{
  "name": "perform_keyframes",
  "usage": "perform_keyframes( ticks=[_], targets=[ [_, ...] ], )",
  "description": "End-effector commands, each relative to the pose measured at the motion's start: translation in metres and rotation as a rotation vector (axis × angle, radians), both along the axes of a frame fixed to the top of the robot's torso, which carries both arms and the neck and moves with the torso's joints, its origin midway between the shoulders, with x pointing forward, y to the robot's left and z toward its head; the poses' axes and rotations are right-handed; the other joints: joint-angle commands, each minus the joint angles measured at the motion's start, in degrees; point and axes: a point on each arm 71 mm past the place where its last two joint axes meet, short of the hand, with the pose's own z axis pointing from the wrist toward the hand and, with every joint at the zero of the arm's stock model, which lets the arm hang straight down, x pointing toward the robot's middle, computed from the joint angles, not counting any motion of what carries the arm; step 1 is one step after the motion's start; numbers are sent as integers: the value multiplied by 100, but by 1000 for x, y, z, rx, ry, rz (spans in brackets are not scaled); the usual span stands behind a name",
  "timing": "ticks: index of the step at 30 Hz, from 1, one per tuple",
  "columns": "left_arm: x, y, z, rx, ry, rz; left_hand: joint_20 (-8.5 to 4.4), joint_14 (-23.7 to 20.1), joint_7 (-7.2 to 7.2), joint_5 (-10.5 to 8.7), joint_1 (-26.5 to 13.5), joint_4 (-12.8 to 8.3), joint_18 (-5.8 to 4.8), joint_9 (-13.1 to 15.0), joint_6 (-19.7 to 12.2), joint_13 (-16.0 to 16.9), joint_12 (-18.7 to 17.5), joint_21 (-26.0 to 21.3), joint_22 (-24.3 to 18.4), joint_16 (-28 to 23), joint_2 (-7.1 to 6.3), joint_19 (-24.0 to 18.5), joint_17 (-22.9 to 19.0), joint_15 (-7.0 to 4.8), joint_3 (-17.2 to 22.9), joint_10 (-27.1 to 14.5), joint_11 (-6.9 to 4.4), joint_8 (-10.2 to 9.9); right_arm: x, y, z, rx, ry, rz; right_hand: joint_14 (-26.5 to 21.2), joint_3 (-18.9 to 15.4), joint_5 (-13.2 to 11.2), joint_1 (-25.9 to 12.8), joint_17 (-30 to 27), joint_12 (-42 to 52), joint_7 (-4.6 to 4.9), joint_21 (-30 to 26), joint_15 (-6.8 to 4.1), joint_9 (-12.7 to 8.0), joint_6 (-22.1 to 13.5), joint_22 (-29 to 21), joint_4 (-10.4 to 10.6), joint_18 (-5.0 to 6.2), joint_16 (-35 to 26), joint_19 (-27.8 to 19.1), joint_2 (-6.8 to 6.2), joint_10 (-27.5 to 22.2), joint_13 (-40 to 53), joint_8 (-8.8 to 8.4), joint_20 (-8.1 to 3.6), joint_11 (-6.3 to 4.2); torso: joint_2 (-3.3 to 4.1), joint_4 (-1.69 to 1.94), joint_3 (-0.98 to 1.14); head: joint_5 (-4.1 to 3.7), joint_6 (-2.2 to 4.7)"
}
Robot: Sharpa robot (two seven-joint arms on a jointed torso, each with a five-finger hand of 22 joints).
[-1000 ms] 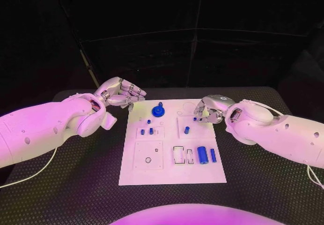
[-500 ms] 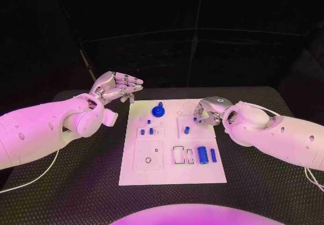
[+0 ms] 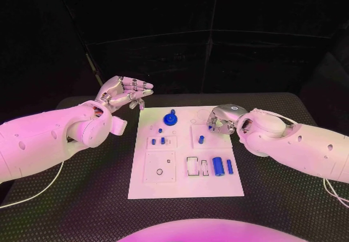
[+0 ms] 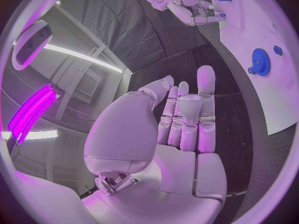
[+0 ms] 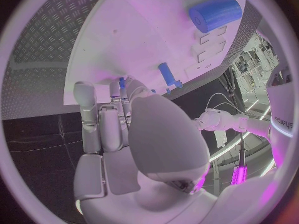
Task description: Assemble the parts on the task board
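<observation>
Head view shows the white task board (image 3: 185, 161) lying in the middle of the black desk (image 3: 291, 196), and everything else is placed against it. The left hand (image 3: 125, 94) is raised off the desk beyond the board's far left corner, apart from the board, its fingers (image 3: 138, 91) loosely curled with gaps between them and nothing in its grasp; the left wrist view shows the same hand (image 4: 181, 129) with fingers side by side and the palm bare. The right hand (image 3: 222, 121) is down over the board's far right part, its fingers bent inward close to a small blue peg (image 3: 210, 128); the right wrist view shows a blue piece (image 5: 122, 83) at its fingertips (image 5: 115, 92), but whether it is pinched or merely touched cannot be told. On the board's far middle stands a blue gear (image 3: 170, 119) with a small knob on it. Nearer the board's centre are small blue pegs (image 3: 163, 141) in a square plate. Toward the board's near right lie a large blue cylinder (image 3: 217, 164) and, just beside it, a thinner blue pin (image 3: 230, 167).
</observation>
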Motion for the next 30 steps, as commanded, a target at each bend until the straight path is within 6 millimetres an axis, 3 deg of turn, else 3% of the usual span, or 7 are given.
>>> perform_keyframes(
  ticks=[1, 17, 30],
  targets=[
    [0, 0, 1, -28, 4, 2, 7, -54, 5, -26, -2, 6, 70, -9, -43, 8, 34, -30, -7, -20, 51, -54, -3, -5, -50, -37, 0, -35, 0, 1, -2, -19, 32, -1, 260, 84, -23, 41, -6, -41, -2, 49, -54, 7, 51, 28, -20, -3, 7, 42, 3, 67, -45, 11, 0, 0, -2, 4, -1, 9, -2],
    [0, 1, 0, -33, 25, 1, 13, -69, 9, -28, -15, 14, 70, -8, -60, 13, 53, -48, -18, -33, 53, -57, -33, 1, -80, -58, 4, -29, 3, 4, -12, -67, 61, -9, 257, 297, -28, -7, -30, -147, -3, 74, -59, -5, 99, 49, -89, -7, 6, 35, -70, 170, -183, -20, -12, -3, -4, -3, -2, 17, -57],
    [-1, 2, -1, -31, 35, 0, 17, -80, 13, -28, -18, 17, 71, -8, -76, 15, 65, -61, -26, -41, 56, -60, -50, 4, -98, -80, 9, -27, -2, 8, -3, 1, -30, 8, 272, 788, -169, 1, 22, -206, -51, 201, -106, 13, 335, 227, -347, -31, 64, 94, -28, 441, -317, 24, -54, -59, -5, -6, 3, 7, -59]
  ],
)
